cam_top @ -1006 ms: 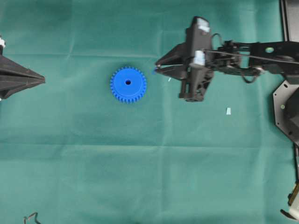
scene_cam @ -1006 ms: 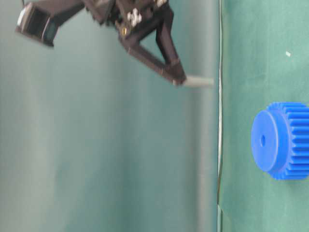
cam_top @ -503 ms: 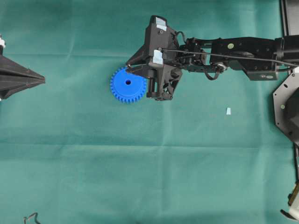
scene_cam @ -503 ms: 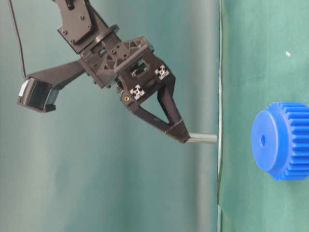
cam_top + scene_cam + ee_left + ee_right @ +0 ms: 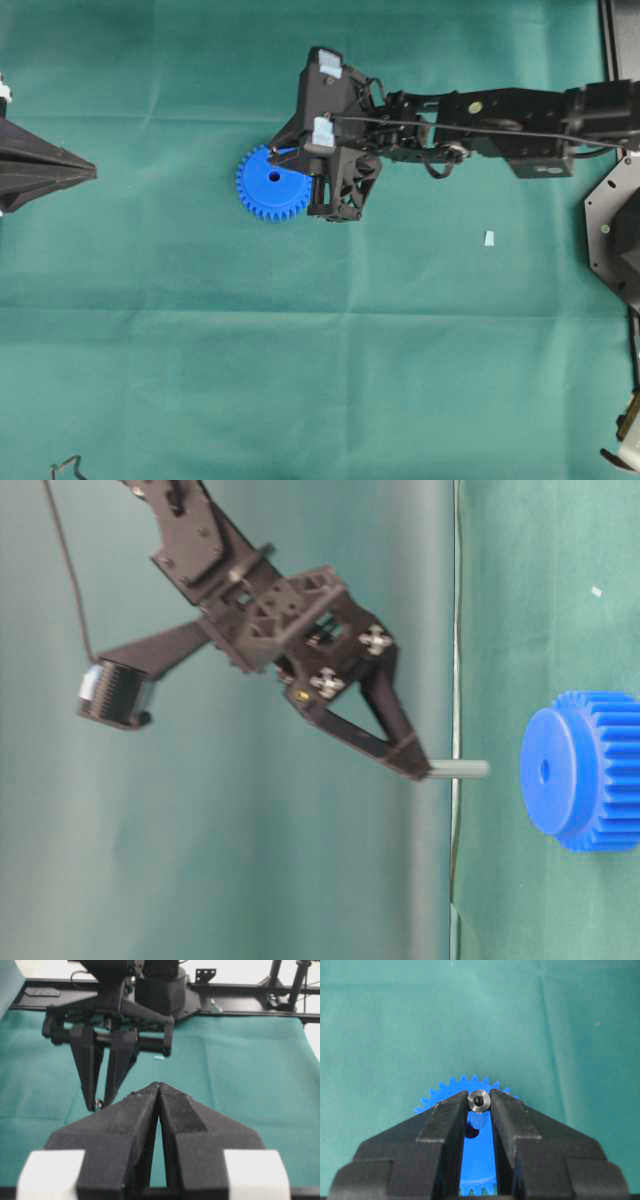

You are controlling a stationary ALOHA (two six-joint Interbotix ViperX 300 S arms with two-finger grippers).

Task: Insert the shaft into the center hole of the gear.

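Observation:
The blue gear lies flat on the green cloth, its center hole dark and uncovered. My right gripper hangs over the gear's far right part, shut on the shaft. In the table-level view the shaft points at the gear, level with the center hole, with a small gap between its tip and the face. From the right wrist I see the shaft's end pinched between the fingertips, with the hole just below it. My left gripper sits shut at the left edge, holding nothing.
A small pale scrap lies on the cloth to the right of the gear. The black frame stands at the right edge. The left gripper faces the right gripper's fingers across the cloth.
The right gripper carried the shaft leftward from beside the gear to above it and came closer to the gear's face. The left arm stayed still.

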